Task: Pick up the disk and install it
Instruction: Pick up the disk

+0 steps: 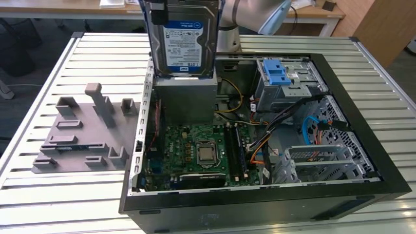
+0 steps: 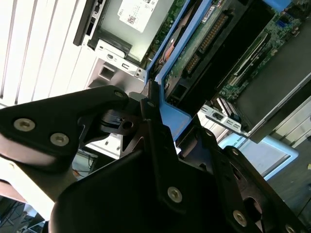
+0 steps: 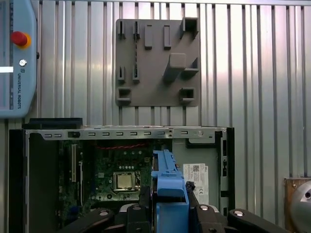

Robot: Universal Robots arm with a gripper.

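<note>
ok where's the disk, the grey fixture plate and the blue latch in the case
disk (image 1: 188,44): exterior view, on its white-and-blue label
grey fixture plate (image 3: 150,73): first wrist view, on the flat base between its pegs
blue latch (image 1: 276,73): exterior view, on the middle of its blue plastic

Case (image 1: 260,209) open on top, standing on slatted table (image 1: 58,204); free entry from above. Widest clear well over board (image 1: 195,146), hemmed on the exterior view's right by cables (image 1: 279,127). Directly under raised disk (image 1: 185,41): grey box (image 1: 185,100), barring a straight drop. Further to the exterior view's right, cage (image 1: 293,90) topped by blue latch (image 1: 276,73); second cage (image 1: 322,163) in the case's corner, cables strung between them. Outside case, on the exterior view's left: plate (image 1: 81,141) with upright pegs (image 1: 94,90), obstacle at table level; bare slats round it.
</note>
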